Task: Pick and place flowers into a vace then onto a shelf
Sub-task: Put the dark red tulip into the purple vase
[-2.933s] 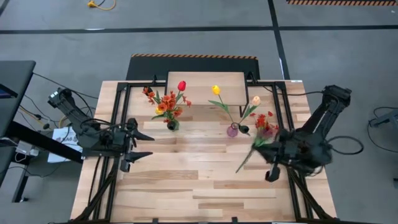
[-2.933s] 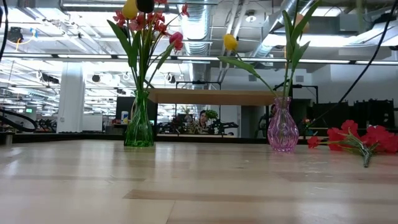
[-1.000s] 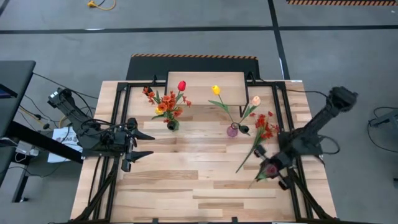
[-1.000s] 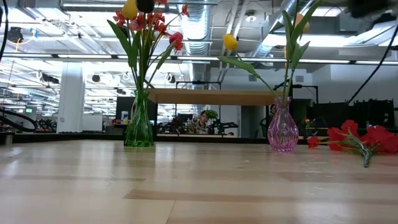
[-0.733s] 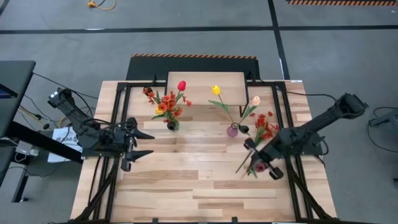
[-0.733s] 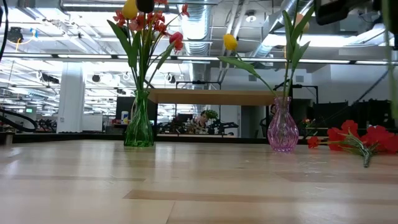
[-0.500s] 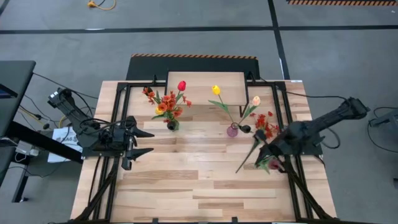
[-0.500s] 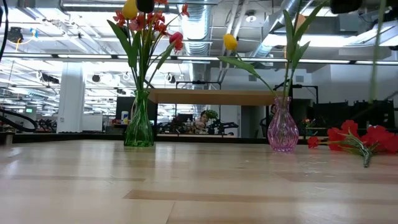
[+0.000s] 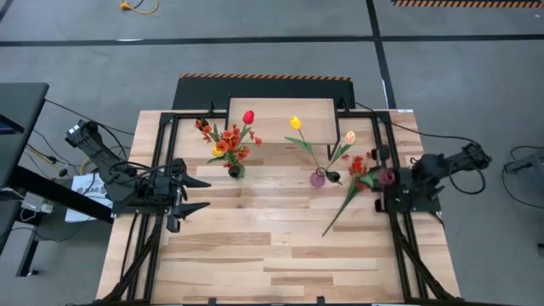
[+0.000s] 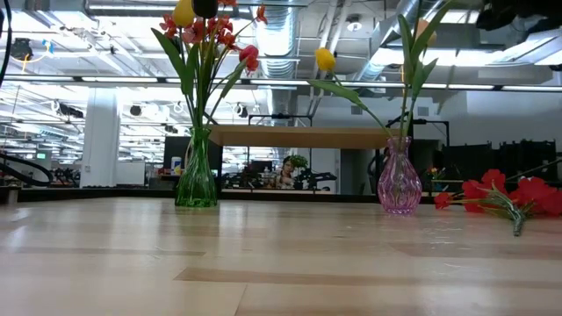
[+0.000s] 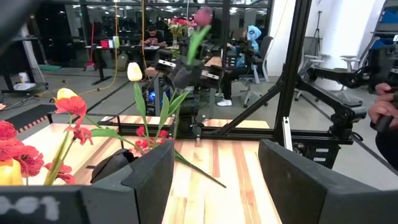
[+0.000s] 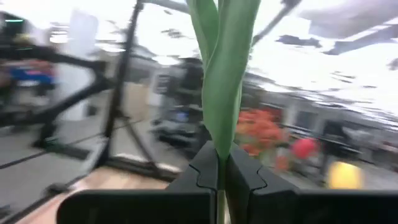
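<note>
My right gripper hovers at the table's right side, shut on a dark maroon tulip that stands upright above it. A spray of red blossoms lies flat on the table beside it, its stem pointing to the near edge. A purple vase holds a yellow tulip and a cream tulip. A green vase holds several flowers. The shelf stands at the far edge. My left gripper waits open at the table's left side. My right gripper pinches the tulip's green stem and leaves between its two shut fingers, well below the flower head. The fingers come about level from the table's right and lie across the stem. The tulip stands upright, lifted clear of the table.
Black frame bars run along both sides of the slatted wood table. The two vases stand side by side in front of the shelf. Bare wood lies between the vases and the near edge.
My right gripper has carried the maroon tulip from above the table's near right part toward the far edge and slightly downward, rolling its wrist. The tulip, which lay slanted before, now stands upright with its head above the gripper.
</note>
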`<state>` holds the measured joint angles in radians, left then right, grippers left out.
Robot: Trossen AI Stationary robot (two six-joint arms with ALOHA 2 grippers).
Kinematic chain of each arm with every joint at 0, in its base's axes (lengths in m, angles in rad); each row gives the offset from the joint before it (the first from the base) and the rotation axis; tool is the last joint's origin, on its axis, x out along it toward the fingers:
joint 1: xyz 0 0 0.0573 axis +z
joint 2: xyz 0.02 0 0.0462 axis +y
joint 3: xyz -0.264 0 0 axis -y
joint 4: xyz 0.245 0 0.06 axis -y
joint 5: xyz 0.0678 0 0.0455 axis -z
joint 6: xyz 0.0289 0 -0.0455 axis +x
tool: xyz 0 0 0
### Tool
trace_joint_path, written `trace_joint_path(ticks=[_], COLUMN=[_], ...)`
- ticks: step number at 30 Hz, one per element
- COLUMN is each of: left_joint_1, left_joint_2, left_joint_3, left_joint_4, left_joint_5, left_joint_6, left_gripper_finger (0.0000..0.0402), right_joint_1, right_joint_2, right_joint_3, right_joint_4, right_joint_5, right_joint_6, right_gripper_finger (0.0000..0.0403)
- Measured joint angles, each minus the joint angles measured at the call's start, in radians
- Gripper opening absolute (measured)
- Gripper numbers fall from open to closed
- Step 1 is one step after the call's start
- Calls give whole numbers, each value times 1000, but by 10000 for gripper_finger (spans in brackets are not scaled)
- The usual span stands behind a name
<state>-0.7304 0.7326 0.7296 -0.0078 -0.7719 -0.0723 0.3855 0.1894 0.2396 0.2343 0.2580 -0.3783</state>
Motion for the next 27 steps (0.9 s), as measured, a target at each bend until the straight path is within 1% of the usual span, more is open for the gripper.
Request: trace_joint_path(ticks=[3,7,10,12,18,27], left_joint_1=[0,0,0,0,0,0], left_joint_2=[0,0,0,0,0,0], left_joint_3=[0,0,0,0,0,0], left_joint_4=[-1,-2,-1,0,5,6], left_joint_5=[1,5,4,0,-2,-2], left_joint_6=[0,6,34,43,61,61], left_gripper_finger=[224,224,224,224,224,224], right_joint_1=[0,0,0,-1,-8,-68], right_joint_2=[12,33,33,32,33,33], right_joint_3=[-24,-105,-154,-164,-164,-164], right_joint_4=[81,287,363,368,373,373], right_joint_5=[83,123,194,215,215,215], right_joint_6=[-3,-56,-93,-100,-103,-80], right_gripper_finger=[0,0,0,0,0,0])
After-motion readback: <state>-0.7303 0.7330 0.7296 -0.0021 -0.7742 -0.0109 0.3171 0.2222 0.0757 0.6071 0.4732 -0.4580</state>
